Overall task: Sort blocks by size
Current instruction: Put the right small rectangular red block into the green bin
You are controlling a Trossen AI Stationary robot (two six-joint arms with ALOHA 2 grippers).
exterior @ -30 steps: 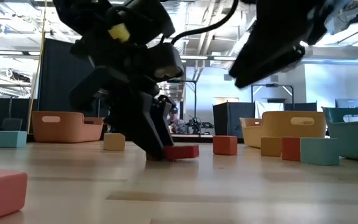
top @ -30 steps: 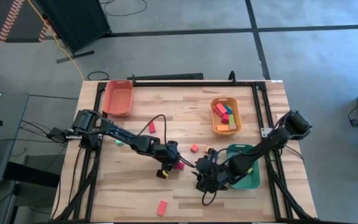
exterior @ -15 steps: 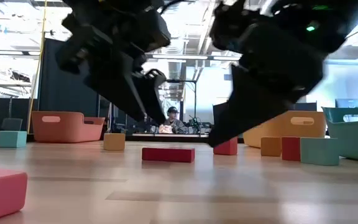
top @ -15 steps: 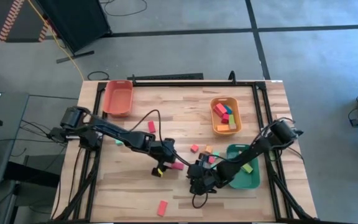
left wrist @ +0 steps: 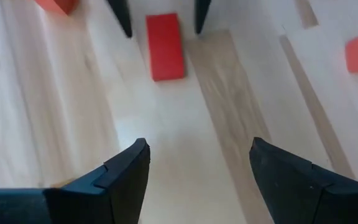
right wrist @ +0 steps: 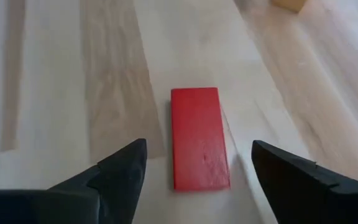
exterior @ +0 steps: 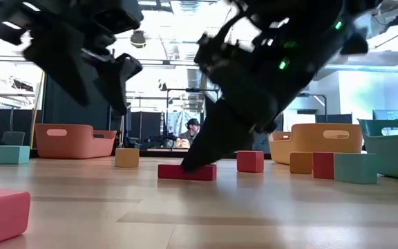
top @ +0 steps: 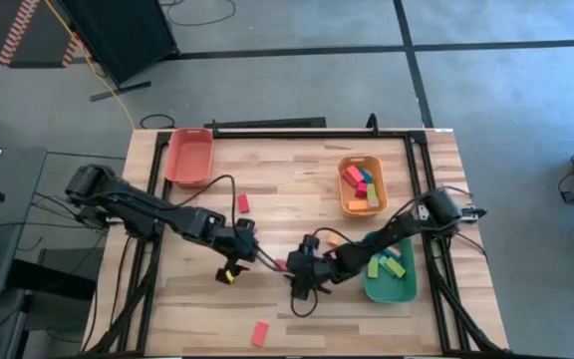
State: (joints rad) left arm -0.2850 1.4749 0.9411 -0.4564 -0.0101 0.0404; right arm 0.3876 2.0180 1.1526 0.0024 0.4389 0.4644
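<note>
High view: a pale wooden table stands on a grey floor; the low view shows a workshop behind it, with a person far off. A flat red block lies on the table's near middle. The right gripper is at the block, fingers spread wide either side of it, gripping nothing. The left gripper is just beside the block on its other side, also spread open and empty.
</note>
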